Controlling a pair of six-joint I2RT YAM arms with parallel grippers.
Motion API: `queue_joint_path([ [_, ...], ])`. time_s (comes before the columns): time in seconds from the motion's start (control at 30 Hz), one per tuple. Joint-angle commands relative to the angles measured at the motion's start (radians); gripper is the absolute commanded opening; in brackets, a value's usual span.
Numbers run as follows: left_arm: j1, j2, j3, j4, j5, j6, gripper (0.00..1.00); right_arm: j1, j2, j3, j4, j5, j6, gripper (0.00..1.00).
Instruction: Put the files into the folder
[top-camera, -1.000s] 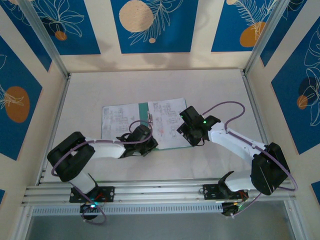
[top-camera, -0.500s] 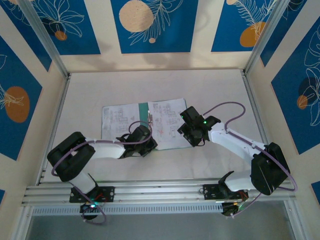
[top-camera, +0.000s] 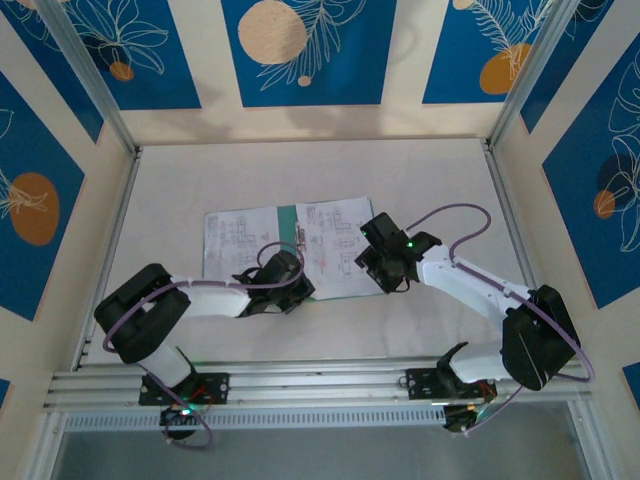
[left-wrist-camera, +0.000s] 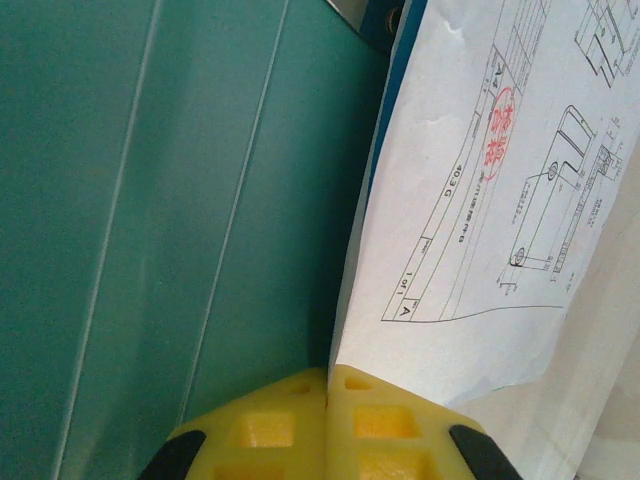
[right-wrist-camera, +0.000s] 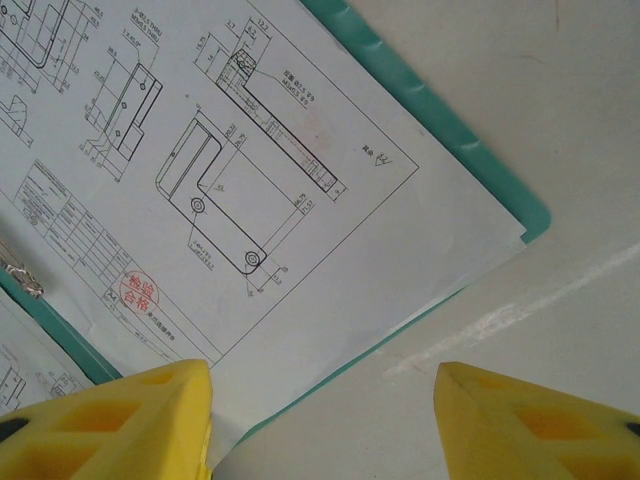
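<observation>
Bases of the two white-and-black arms are sitting on a grey aluminium rail (top-camera: 320, 385) at the near edge of the pale white table (top-camera: 420, 180). Both arms are reaching in toward the middle, where the flat, thin teal-green folder (top-camera: 289, 222) is lying open on the tabletop.

The left gripper (left-wrist-camera: 326, 425) is hanging over the folder's near edge, close to the spine. Its yellow fingertips (left-wrist-camera: 270, 430) are pressing together with no gap. The lower edge of a white sheet is running right down to their seam; whether it is being nipped there I cannot tell. A thin blue edge (left-wrist-camera: 388, 60) is peeking out from under that sheet, beside the bare teal cover.

To the right, the right gripper (right-wrist-camera: 325, 425) is hovering near the folder's near right corner with its yellow fingers spread apart. The left finger is standing over paper and the right one over bare table.

The files (top-camera: 335, 235), thin white paper sheets printed with black line drawings, are lying on both halves of the open folder. The right-hand sheet is carrying a round red stamp (right-wrist-camera: 140, 292), and a rounded teal corner is showing just past its edge. A small silvery clip (right-wrist-camera: 20, 280) is sitting at the spine.

At the far side, blue wall panels (top-camera: 300, 50) with orange circles and white leaf outlines are enclosing the table.
</observation>
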Motion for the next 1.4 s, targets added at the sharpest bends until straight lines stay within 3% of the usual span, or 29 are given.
queue_joint_path([
  [0.0, 0.01, -0.007, 0.0, -0.018, -0.028, -0.014, 0.0, -0.003, -0.014, -0.014, -0.011, -0.003, -0.007, 0.62],
  [0.27, 0.01, -0.009, 0.0, -0.027, -0.034, -0.013, 0.0, -0.003, -0.016, -0.015, -0.01, -0.005, -0.01, 0.62],
  [0.57, 0.009, -0.041, -0.001, -0.057, -0.047, -0.011, 0.19, -0.002, -0.015, -0.012, -0.007, -0.005, -0.013, 0.62],
  [0.83, 0.009, -0.074, -0.003, -0.087, -0.057, -0.008, 0.21, -0.002, -0.011, -0.007, -0.006, -0.005, -0.016, 0.62],
  [1.17, 0.001, -0.2, -0.013, -0.23, -0.133, 0.021, 0.33, 0.013, 0.044, 0.048, 0.023, -0.025, -0.079, 0.61],
  [1.3, 0.012, -0.241, -0.015, -0.308, -0.148, 0.052, 0.29, 0.03, 0.146, 0.15, 0.056, -0.059, -0.163, 0.56],
  [1.37, 0.027, -0.259, -0.019, -0.354, -0.155, 0.075, 0.25, 0.031, 0.233, 0.234, 0.063, -0.093, -0.217, 0.46],
])
